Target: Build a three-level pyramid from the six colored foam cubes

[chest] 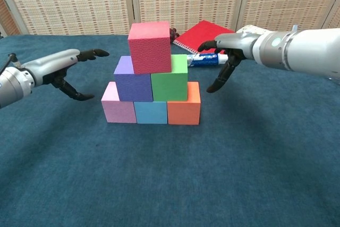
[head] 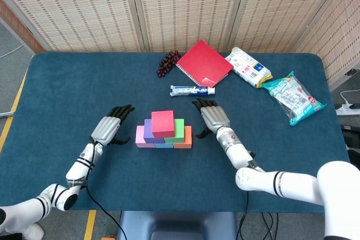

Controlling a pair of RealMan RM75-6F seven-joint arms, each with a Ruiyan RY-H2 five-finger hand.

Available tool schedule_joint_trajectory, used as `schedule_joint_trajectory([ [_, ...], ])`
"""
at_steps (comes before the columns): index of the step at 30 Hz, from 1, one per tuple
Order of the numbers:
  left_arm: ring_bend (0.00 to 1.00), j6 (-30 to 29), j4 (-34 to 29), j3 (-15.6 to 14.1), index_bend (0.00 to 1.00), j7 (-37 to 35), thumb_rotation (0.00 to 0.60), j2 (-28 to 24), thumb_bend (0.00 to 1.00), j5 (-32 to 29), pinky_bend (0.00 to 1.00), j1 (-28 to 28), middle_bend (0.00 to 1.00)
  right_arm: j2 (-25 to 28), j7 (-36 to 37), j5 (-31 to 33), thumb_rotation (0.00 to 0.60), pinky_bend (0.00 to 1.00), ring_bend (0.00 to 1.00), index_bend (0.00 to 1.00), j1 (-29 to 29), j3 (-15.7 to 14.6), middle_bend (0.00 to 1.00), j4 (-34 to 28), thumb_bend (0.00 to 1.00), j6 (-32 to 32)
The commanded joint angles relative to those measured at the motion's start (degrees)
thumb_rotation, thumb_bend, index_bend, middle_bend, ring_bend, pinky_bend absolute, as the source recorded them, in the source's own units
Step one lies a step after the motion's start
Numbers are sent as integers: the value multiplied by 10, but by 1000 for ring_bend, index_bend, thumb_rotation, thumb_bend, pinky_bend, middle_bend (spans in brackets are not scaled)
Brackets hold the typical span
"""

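Chest view shows the pyramid complete: the pink cube (chest: 118, 108), light blue cube (chest: 150, 112) and orange cube (chest: 184, 108) sit side by side on the table (chest: 170, 179), touching; the purple cube (chest: 132, 81) and green cube (chest: 170, 80) rest on them, and the red cube (chest: 149, 46) tops those two, turned slightly off square. The stack stands near the table's middle, somewhat toward the front edge. The left hand (head: 107, 127) hangs just off the pink side, fingers spread and holding nothing, clear of the cubes. The right hand (head: 214, 118) hangs off the orange side, likewise spread, empty and apart from the stack. Toward the far edge lie a toothpaste tube (head: 192, 90), a red notebook (head: 204, 63), dark grapes (head: 167, 62) and two snack packets (head: 270, 84).
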State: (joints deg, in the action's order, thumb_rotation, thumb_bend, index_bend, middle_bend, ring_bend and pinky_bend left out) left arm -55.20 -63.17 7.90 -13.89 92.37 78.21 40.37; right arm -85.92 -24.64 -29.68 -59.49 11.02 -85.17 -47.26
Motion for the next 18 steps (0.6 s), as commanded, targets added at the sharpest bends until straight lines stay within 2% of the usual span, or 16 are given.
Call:
schedule_joint_trajectory([
  [1,0,-32,-27,2,0,19,600,-31,284,-4,28,-22,0,63,16,-46,600,0,0,0,35,-3,8,-75,0,-43],
  [5,0,-79,-76,4,0,53,600,-82,285,-19,28,-61,0,129,59,-114,600,22,0,0,93,-11,4,-139,11,-98],
  [8,0,-130,-118,6,0,74,600,-122,284,-30,31,-100,0,178,112,-187,600,35,0,0,155,-23,8,-174,87,-154],
  [11,0,-167,-144,3,0,87,600,-148,284,-32,35,-129,0,207,156,-245,600,35,0,0,201,-38,13,-183,150,-191],
  [14,0,-181,-153,1,3,91,600,-158,284,-32,36,-141,0,217,173,-266,600,35,0,0,219,-45,13,-185,164,-205],
  [17,0,-232,-178,-11,30,100,600,-191,285,-27,36,-183,0,249,236,-338,600,35,0,0,281,-71,13,-178,164,-259],
  [18,0,-273,-181,-22,39,112,600,-203,285,-26,35,-217,0,263,260,-358,600,35,0,0,323,-91,13,-168,164,-300],
])
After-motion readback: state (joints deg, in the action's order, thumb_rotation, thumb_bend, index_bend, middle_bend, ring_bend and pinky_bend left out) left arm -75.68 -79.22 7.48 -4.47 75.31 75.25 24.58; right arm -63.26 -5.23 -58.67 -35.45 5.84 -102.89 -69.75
